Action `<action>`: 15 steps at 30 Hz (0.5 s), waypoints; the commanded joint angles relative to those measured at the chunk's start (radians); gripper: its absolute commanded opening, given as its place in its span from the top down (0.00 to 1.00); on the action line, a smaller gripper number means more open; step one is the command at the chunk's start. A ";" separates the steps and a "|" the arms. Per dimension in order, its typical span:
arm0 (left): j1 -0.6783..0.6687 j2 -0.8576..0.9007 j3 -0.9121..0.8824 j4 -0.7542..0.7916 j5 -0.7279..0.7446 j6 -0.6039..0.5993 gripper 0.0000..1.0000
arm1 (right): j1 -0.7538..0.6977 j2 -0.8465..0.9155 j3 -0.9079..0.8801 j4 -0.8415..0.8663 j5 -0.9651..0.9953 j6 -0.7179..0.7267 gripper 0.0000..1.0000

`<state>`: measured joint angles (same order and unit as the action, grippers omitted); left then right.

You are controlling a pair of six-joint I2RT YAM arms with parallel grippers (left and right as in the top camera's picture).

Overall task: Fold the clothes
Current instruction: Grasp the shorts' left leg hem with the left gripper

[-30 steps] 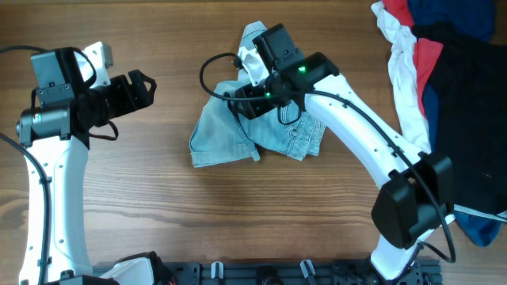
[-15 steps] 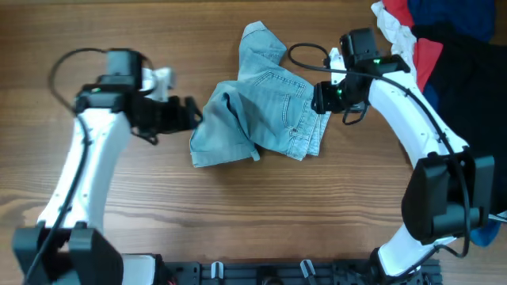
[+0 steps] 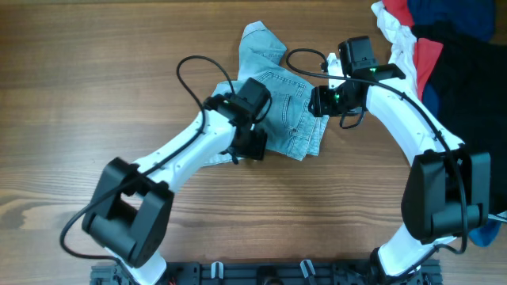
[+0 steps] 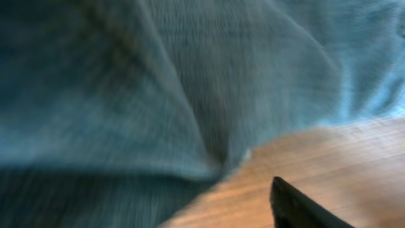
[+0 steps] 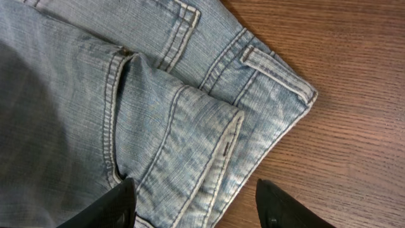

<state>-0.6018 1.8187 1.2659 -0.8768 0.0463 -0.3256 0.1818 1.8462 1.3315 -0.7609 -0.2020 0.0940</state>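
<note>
The pale blue denim shorts (image 3: 287,95) lie crumpled at the table's middle, with one leg pointing to the back. My left gripper (image 3: 252,144) is low over their front left part. In the left wrist view blurred denim (image 4: 158,82) fills the frame, and one dark finger (image 4: 297,206) shows over bare wood, spread wide. My right gripper (image 3: 321,101) is open at the shorts' right edge. In the right wrist view its fingers (image 5: 196,193) straddle the stitched waistband corner (image 5: 253,82) without holding it.
A pile of other clothes lies at the back right: white (image 3: 400,55), red (image 3: 428,54), navy (image 3: 444,14) and black (image 3: 475,103). A blue piece (image 3: 483,229) hangs at the right edge. The left arm's cable (image 3: 190,67) loops above the wooden table (image 3: 95,158).
My left arm has swung from the table's left side onto the front left of the shorts. My right gripper moved from over the shorts to their right edge, then held there.
</note>
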 commanded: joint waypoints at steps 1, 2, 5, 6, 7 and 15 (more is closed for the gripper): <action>-0.018 0.063 -0.005 0.042 -0.138 -0.027 0.37 | 0.004 0.014 -0.004 0.009 -0.016 0.011 0.39; -0.018 0.075 -0.005 0.049 -0.138 -0.027 0.41 | 0.004 0.014 -0.004 0.009 -0.016 0.011 0.39; -0.018 0.082 -0.005 0.050 -0.163 -0.027 0.80 | 0.004 0.014 -0.004 0.018 -0.016 0.011 0.39; -0.018 0.082 -0.005 0.047 -0.179 -0.027 0.89 | 0.004 0.014 -0.004 0.019 -0.016 0.011 0.39; -0.018 0.082 -0.005 0.034 -0.227 -0.027 0.96 | 0.004 0.014 -0.004 0.019 -0.016 0.011 0.39; 0.134 0.016 0.019 -0.225 -0.793 -0.026 0.96 | 0.004 0.014 -0.004 0.029 -0.068 0.016 0.49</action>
<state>-0.5320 1.8862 1.2697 -1.0763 -0.4690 -0.3462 0.1818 1.8462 1.3315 -0.7452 -0.2104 0.0986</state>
